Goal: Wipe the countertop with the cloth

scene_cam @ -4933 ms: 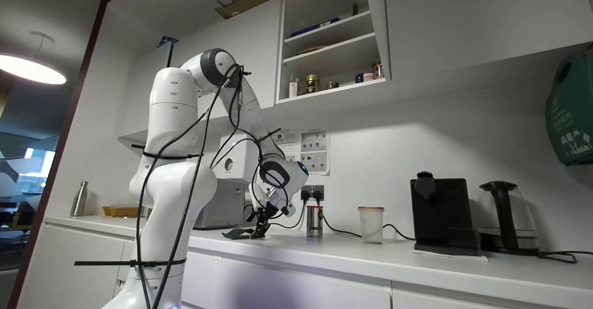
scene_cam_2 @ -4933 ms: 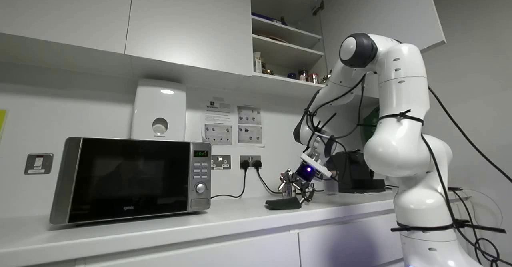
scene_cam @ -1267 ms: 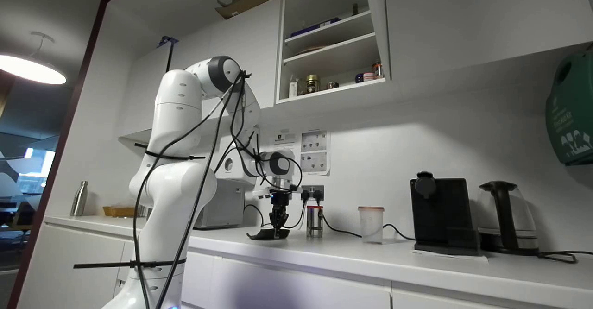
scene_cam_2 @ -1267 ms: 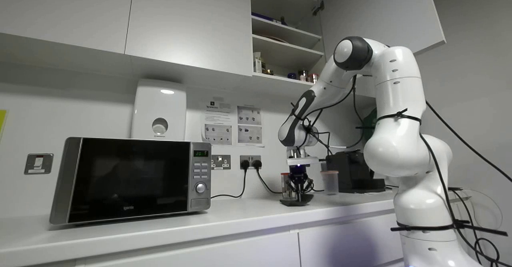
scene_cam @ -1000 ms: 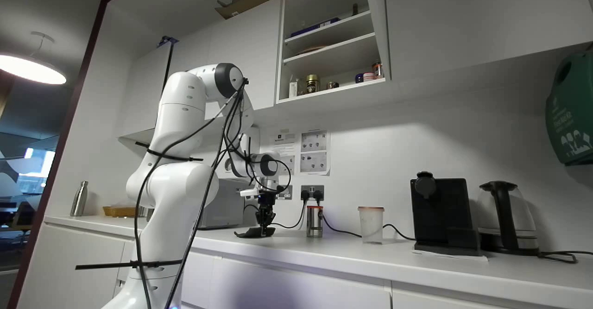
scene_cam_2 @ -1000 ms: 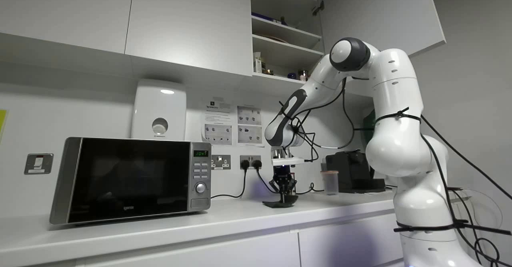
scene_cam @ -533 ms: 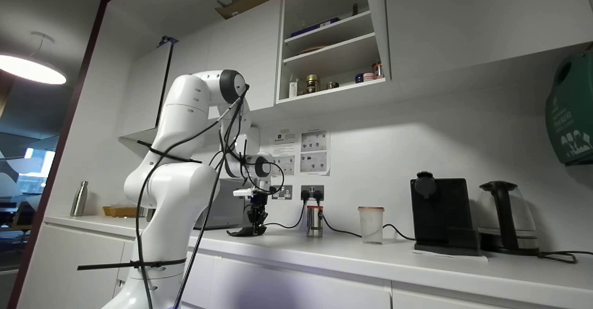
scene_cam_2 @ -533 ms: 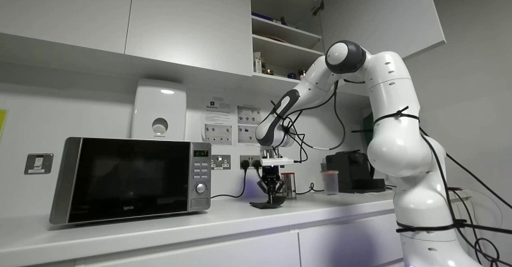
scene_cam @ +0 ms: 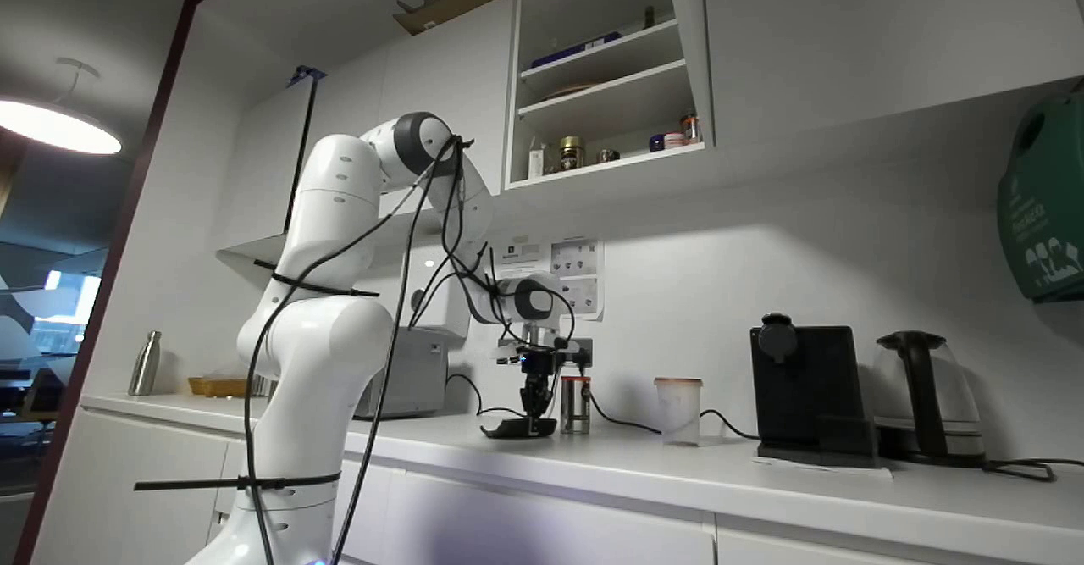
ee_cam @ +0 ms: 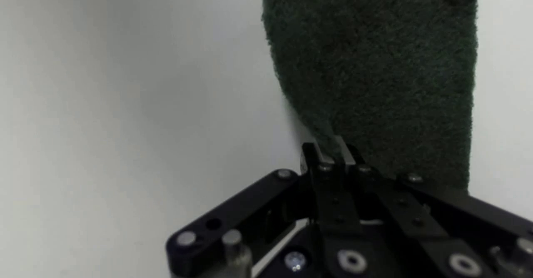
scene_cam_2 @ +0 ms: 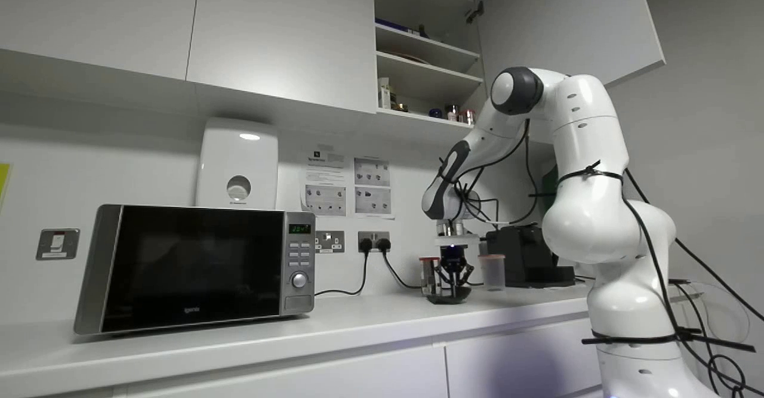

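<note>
One cloth on my wrist view, left to right: white countertop, then the cloth's left edge curving in to the gripper, then its dark green, fuzzy body running off the top, then more countertop at far right. I've got the gripper clamped on a fold of that left edge. In both exterior views the cloth reads nearly black, a thin sheet lying on the countertop under the gripper; in an exterior view the cloth curls up at its left end. Left to right there: metallic bottle, brown basket, then the arm, rising from its base at lower left, bending over at the top, sloping down and right to the wrist, microwave partly hidden behind it, gripper pointing down, near vertical. Right of the cloth: red-topped canister just beside, translucent tub, black coffee machine, kettle. Versus half a second ago: in both exterior views cloth and gripper have shifted right. Near-vertical stance matches that frame; nearly five seconds back I had the gripper tilted. Microwave, canister, tub, coffee machine and kettle haven't moved.
</note>
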